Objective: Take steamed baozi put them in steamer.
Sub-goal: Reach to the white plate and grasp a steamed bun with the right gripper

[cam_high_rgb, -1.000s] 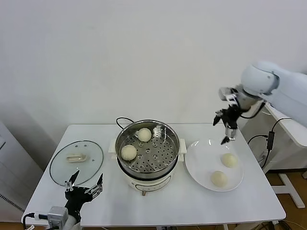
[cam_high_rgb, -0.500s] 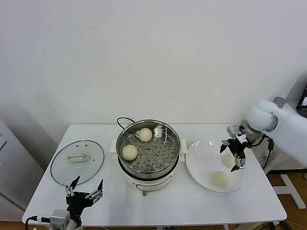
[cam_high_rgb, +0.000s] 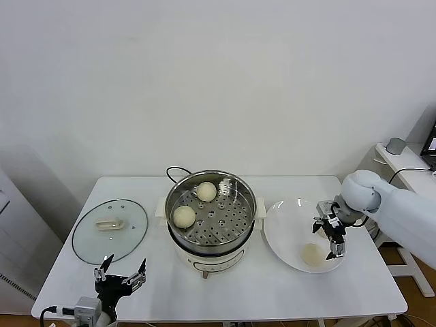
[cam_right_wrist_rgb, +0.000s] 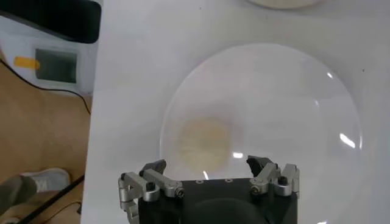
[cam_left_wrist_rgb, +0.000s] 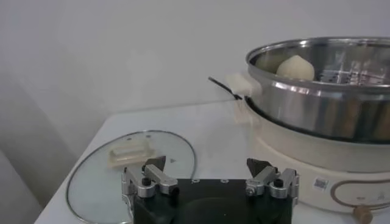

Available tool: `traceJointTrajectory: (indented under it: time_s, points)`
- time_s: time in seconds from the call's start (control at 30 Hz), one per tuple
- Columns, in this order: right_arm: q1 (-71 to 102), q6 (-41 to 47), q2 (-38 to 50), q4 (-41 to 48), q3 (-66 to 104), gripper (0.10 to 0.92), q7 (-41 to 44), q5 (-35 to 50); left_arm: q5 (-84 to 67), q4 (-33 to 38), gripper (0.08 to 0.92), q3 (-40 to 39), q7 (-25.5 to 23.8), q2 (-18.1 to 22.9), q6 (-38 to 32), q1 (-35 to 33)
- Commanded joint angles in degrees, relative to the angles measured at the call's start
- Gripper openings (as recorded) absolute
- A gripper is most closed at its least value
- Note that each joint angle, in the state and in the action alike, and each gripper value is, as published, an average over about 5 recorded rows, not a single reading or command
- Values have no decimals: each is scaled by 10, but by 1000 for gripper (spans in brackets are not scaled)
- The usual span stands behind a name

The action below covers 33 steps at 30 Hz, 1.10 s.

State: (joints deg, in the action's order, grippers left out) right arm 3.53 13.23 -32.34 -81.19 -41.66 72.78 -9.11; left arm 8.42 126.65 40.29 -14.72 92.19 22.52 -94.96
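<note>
Cream baozi [cam_high_rgb: 183,216], shiny perforated steel steamer [cam_high_rgb: 235,235], white plate [cam_high_rgb: 283,231].

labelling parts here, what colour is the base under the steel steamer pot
White, under the round shiny stainless-steel steamer pot, with a small label on the white base. Left wrist view shows it best.

The right gripper [cam_high_rgb: 330,236] hides one baozi on the plate [cam_high_rgb: 286,214] in the head view; the left arm is cut off at that view's lower edge; the right wrist view crops the steamer at its top; the steamer [cam_left_wrist_rgb: 323,91] runs past the left wrist view's edge.
</note>
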Motion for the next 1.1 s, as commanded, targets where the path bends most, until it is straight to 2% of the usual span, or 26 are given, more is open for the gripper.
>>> traceJointTrajectory:
  time_s: [0.03, 1.1]
  points:
    - [52, 4, -27, 26, 32, 823, -13, -36, 0, -11, 823, 2, -1, 13, 1, 3]
    - [68, 6, -59, 59, 39, 811, -19, -52, -3, -26, 823, 2, -2, 10, 0, 15]
